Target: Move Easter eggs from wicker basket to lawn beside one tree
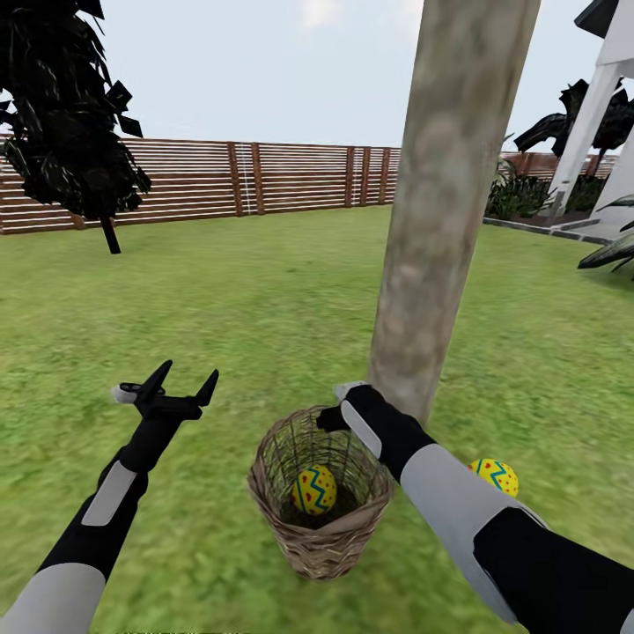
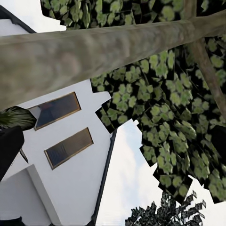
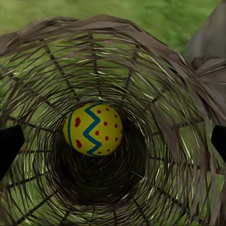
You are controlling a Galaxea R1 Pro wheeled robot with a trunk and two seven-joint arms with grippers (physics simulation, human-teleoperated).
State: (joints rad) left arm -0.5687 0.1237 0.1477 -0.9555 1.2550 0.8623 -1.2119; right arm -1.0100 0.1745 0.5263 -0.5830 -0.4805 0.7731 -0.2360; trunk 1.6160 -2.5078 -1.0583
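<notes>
Egg is lying alone in the wicker basket beside the tree; right gripper, jaws seemingly apart, is hovering above and risking tipping the basket.

I see one Easter egg in the wicker basket, before the tree; another egg lies right of it on the lawn.
</notes>
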